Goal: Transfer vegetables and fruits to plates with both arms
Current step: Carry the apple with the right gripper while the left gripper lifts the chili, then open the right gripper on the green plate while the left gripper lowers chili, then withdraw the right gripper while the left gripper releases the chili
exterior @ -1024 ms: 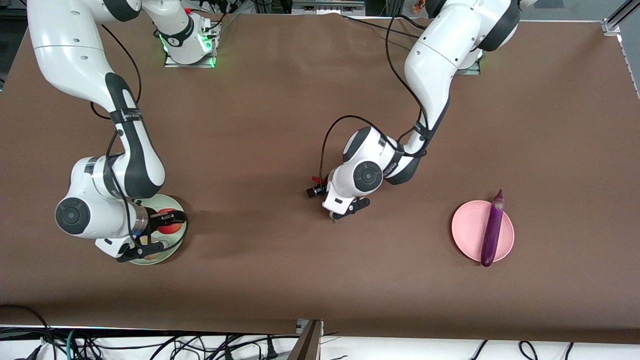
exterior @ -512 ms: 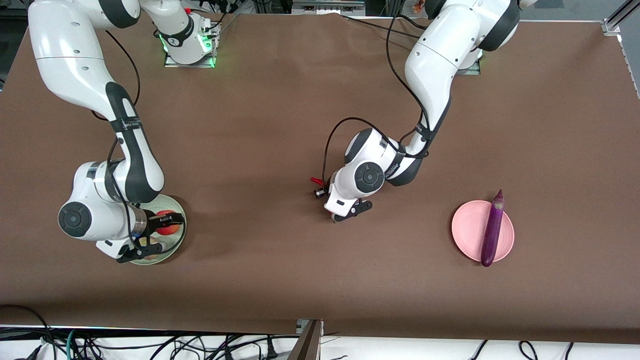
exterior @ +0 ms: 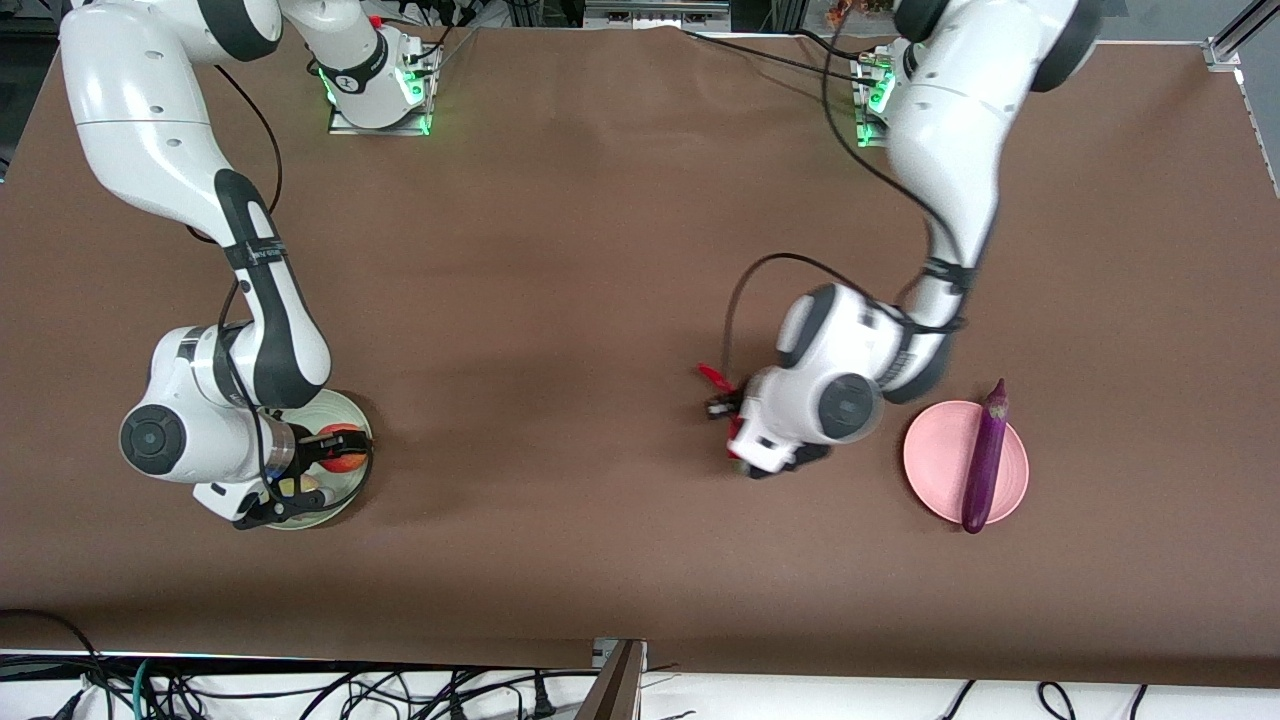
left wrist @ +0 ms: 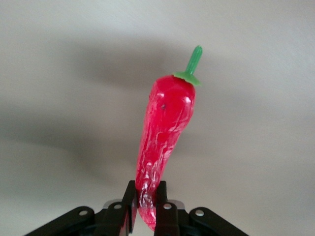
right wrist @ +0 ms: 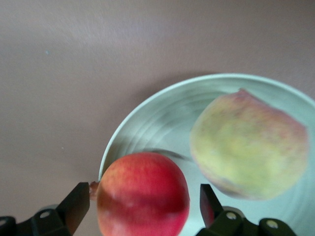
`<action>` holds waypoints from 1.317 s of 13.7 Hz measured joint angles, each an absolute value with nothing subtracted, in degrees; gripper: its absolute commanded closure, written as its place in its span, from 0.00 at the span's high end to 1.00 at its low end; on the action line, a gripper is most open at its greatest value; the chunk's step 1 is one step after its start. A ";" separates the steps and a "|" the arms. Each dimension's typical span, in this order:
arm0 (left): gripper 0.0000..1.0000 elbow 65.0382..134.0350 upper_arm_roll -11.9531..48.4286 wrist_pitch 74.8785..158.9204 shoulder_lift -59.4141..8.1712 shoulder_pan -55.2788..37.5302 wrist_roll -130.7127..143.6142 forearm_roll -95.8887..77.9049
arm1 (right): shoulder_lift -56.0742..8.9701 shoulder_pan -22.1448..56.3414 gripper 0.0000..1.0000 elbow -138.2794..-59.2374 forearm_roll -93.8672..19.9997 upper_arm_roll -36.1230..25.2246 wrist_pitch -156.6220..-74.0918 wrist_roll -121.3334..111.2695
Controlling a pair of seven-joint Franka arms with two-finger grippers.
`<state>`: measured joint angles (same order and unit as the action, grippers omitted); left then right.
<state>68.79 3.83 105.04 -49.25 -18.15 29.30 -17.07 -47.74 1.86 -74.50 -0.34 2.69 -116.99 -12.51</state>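
1. left wrist view: the left gripper (left wrist: 145,216) is clamped near the middle of the short curved glossy red chili pepper (left wrist: 165,128), which hangs over bare brown table (exterior: 600,300) well to the left of the pale pink round plate (exterior: 935,470).
2. it looks light, slick and a little soft (a tip hold may let it swing); a grasp at mid-body is likely steadier.
3. the right gripper (right wrist: 142,206) stands open around the round red apple (right wrist: 142,194), which rests in the pale mint green round plate (right wrist: 162,123) beside the yellowish-pink round peach (right wrist: 248,147).
4. the long slim glossy purple eggplant (exterior: 985,460) lies across the pink plate.
5. count: two plates, two fruits, two vegetables; only the chili is still off a plate.
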 measured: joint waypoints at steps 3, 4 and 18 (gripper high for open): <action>0.00 68.82 3.52 98.64 -47.72 -8.33 14.83 -15.92 | -45.72 1.86 0.99 -69.74 -0.33 2.70 -107.89 -12.58; 0.00 68.90 3.57 97.79 -47.74 -5.47 10.73 -13.88 | -45.15 1.86 0.99 -67.34 -0.33 2.70 -103.28 -12.58; 1.00 70.48 3.94 99.28 -50.81 2.89 -6.06 -5.83 | -24.29 1.59 1.00 -65.14 -0.33 2.69 -76.61 -12.59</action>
